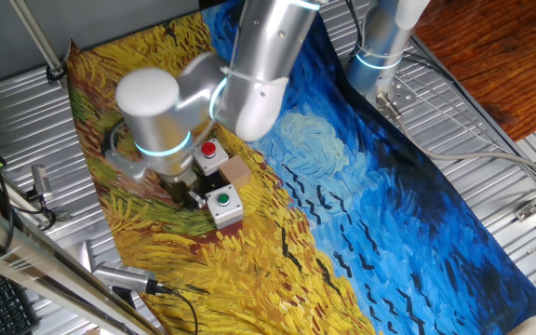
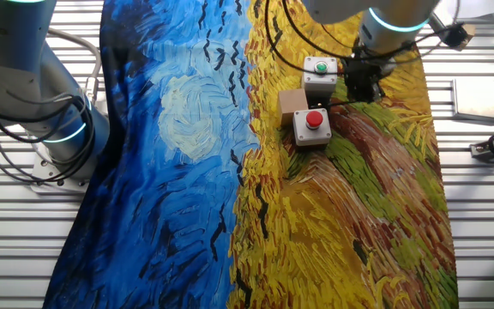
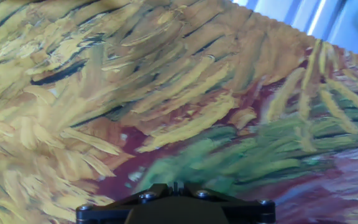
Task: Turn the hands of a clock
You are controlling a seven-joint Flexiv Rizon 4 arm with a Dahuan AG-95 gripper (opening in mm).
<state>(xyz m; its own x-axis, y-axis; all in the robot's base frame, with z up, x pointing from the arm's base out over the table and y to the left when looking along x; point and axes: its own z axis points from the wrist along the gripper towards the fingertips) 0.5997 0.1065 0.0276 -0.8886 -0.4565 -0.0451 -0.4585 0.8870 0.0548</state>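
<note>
Notably, no readable writing; claw (image 2: 360, 81) beside green-button box (image 2: 320, 72), jaw state unclear.

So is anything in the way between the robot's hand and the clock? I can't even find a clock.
No clock shows in any view, so that cannot be judged. The gripper is low beside the green button box, with a red button box and a brown block close by.
</note>
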